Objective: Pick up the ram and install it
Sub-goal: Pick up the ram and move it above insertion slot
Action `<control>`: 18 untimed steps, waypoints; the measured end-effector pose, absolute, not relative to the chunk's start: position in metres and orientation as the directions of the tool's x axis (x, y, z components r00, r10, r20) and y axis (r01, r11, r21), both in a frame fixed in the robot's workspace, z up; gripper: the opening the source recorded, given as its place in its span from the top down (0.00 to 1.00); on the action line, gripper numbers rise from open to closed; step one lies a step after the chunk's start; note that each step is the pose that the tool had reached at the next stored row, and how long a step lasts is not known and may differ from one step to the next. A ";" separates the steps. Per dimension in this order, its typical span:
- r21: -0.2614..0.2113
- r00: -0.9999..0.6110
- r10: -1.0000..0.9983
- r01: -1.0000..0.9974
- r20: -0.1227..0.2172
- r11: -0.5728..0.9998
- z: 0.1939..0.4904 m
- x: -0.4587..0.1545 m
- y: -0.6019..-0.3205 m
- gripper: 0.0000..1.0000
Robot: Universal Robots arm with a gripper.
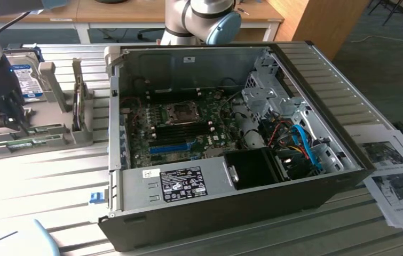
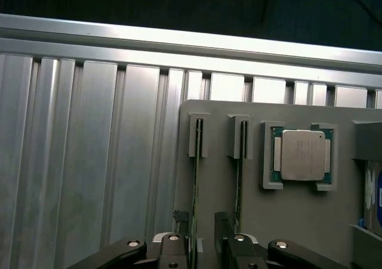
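Ram [image 2: 195,179] on edge in its grey holder [image 2: 298,221], between the gripper's [image 2: 201,228] parted jaws, not yet gripped.
A second stick [image 2: 240,161] stands just beside one finger [image 2: 222,224]; an off-centre close could snag it. The wrist view shows this straddle and a processor [image 2: 301,154]; the exterior view shows the open computer case [image 1: 222,213] well apart.

This is a robotics lab or test workshop set up in an office-like room. A robot arm [image 1: 201,18] stands at a table [image 1: 45,181] built of ribbed aluminium rails. On the table lies an open computer case [image 1: 208,218] with its board bare. Beside it, a grey parts holder [image 1: 45,141] carries a hard drive [image 1: 26,80], a processor [image 2: 301,154] and the ram [image 2: 195,179]. Wooden desks [image 1: 116,13] and carpet [image 1: 393,58] lie behind, and printed sheets [image 1: 401,181] sit at the table's edge.
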State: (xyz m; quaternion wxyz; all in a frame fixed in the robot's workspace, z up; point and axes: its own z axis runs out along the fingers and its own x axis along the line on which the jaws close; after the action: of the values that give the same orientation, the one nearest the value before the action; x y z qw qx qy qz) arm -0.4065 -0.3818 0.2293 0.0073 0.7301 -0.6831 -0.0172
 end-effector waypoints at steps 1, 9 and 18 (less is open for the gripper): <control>0.034 0.066 -0.998 -0.997 -0.015 -0.067 0.229 -0.407 -0.382 0.69; 0.034 0.066 -0.998 -0.997 -0.015 -0.067 0.224 -0.407 -0.382 0.69; 0.034 0.066 -0.998 -0.997 -0.015 -0.067 0.219 -0.407 -0.382 0.69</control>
State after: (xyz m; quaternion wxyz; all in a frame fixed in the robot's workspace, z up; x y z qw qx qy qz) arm -0.4065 -0.3818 0.2192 0.0075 0.7300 -0.6831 -0.0172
